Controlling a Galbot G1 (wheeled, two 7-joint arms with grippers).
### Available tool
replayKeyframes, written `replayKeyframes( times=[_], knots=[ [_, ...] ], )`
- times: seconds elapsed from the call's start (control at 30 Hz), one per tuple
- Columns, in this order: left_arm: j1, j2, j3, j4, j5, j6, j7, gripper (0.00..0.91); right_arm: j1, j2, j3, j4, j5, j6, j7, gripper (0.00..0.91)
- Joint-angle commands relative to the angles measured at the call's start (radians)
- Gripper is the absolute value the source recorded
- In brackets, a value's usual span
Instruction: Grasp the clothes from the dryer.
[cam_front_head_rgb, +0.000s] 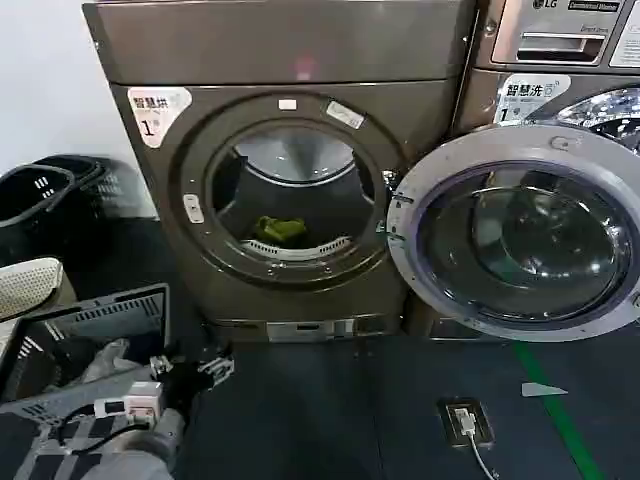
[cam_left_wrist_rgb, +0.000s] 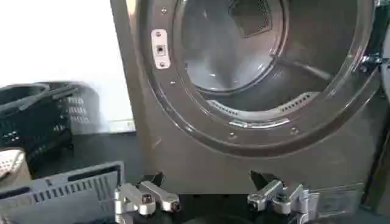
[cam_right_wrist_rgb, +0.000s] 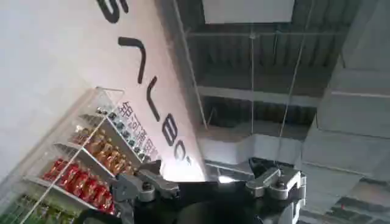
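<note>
Dryer (cam_front_head_rgb: 290, 190) centre frame, door (cam_front_head_rgb: 520, 235) swung right so drum's reachable. Clothes (cam_front_head_rgb: 280, 230), green bundle, low in drum. Your left gripper (cam_front_head_rgb: 205, 372) lower left, fingers apart, empty, aimed below opening. Right gripper (cam_right_wrist_rgb: 210, 185) fingers apart, pointing at ceiling, parked. Baskets (cam_front_head_rgb: 45, 195) far left; nothing blocks path.

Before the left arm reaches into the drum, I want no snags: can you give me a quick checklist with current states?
1. Dryer door swung fully open, porthole unobstructed: ok.
2. Clothes present: a yellow-green garment lies on the drum floor: ok.
3. Left gripper open, holding nothing: ok.
4. Left gripper lined up with the opening: not ok, it sits low, below the porthole rim.
5. Grey basket near the left arm, apart from the reach path: ok.
6. Right gripper parked, aimed at the ceiling and a shelf: ok.
</note>
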Motion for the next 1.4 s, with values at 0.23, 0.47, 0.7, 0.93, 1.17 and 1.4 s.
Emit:
replayKeyframes(
  times=[0.23, 0.47, 0.7, 0.93, 1.17, 1.4],
  knots=[
    [-0.010, -0.001, 0.010, 0.001, 0.033, -0.016, 0.000, 0.907, -0.001, 0.009, 0.001, -0.013, 0.007, 0.032, -0.035, 0.907],
    [-0.012, -0.002, 0.021, 0.005, 0.044, -0.017, 0.002, 0.907, -0.002, 0.011, 0.002, -0.012, 0.010, 0.033, -0.033, 0.907],
    [-0.024, -0.004, 0.025, 0.015, 0.049, -0.020, 0.002, 0.907, -0.002, 0.009, 0.005, -0.012, 0.012, 0.033, -0.033, 0.907],
    [-0.036, -0.005, 0.039, 0.027, 0.055, -0.020, 0.003, 0.907, -0.004, 0.011, 0.008, -0.015, 0.013, 0.033, -0.034, 0.907],
    [-0.044, -0.009, 0.053, 0.030, 0.053, -0.018, 0.002, 0.907, -0.003, 0.011, 0.009, -0.014, 0.013, 0.032, -0.036, 0.907],
    [-0.050, -0.009, 0.053, 0.036, 0.056, -0.024, 0.000, 0.907, -0.003, 0.008, 0.009, -0.012, 0.013, 0.032, -0.037, 0.907]
  ],
)
